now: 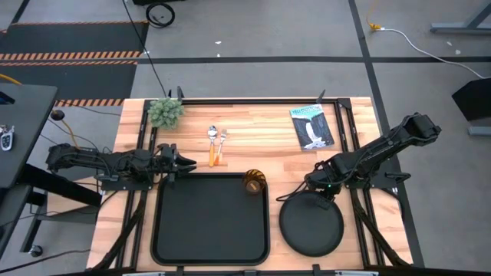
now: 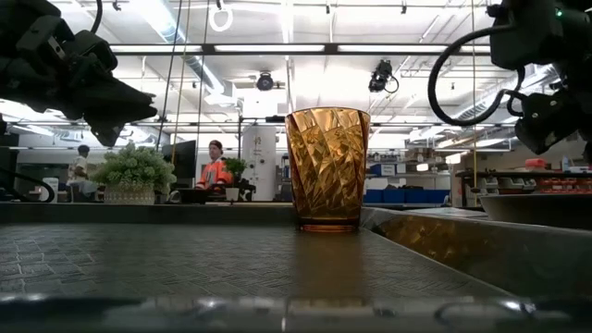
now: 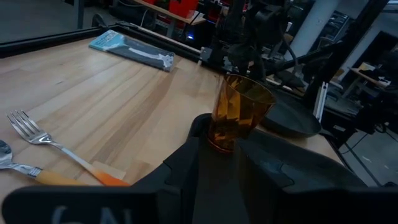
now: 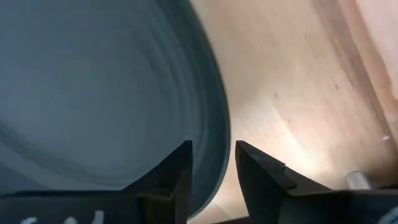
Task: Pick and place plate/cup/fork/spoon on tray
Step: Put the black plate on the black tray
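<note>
Currently: right gripper (image 4: 212, 163), jaws slightly spread astride plate (image 1: 311, 224) rim (not yet pinched); next, close and carry to tray (image 1: 212, 249). Left gripper (image 1: 179, 162) waits, jaws spread.

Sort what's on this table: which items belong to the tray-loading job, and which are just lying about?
Job items: large black rectangular tray; round matte black plate; amber glass cup, standing on the tray; orange-handled fork; orange-handled spoon.

Lying about: small green potted plant; blue booklet.
</note>
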Robot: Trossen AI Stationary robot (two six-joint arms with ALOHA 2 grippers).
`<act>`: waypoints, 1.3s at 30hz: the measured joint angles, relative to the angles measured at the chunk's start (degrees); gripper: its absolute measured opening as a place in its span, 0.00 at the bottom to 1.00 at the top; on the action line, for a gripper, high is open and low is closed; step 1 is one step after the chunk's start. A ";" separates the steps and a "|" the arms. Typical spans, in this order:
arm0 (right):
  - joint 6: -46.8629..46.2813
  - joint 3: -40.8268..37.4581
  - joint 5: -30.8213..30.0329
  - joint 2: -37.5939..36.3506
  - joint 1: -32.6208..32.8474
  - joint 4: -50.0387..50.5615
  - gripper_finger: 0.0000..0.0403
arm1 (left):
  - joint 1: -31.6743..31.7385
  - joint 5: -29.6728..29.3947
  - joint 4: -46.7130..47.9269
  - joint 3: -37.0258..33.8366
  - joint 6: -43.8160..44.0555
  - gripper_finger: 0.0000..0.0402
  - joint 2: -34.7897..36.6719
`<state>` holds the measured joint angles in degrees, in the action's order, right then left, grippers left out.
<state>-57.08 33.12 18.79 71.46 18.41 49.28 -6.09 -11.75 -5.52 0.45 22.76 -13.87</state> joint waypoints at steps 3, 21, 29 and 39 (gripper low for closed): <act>-0.20 -0.83 -0.65 0.00 0.00 -1.25 0.30 | 0.00 0.00 0.02 0.00 -0.02 0.27 0.00; -2.28 -2.60 5.28 0.02 0.01 -5.25 0.05 | 0.00 -0.02 0.00 0.00 0.00 0.27 0.00; -6.37 2.57 7.05 0.09 2.24 -8.83 0.03 | 0.02 -0.03 0.01 0.00 0.00 0.27 0.00; -25.86 5.11 -7.76 0.33 6.75 -28.59 0.02 | 0.02 -2.04 -0.52 0.00 -4.84 0.27 0.00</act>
<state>-82.94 38.24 11.02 71.79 25.17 20.68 -6.07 -13.79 -6.03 0.45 17.93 -13.87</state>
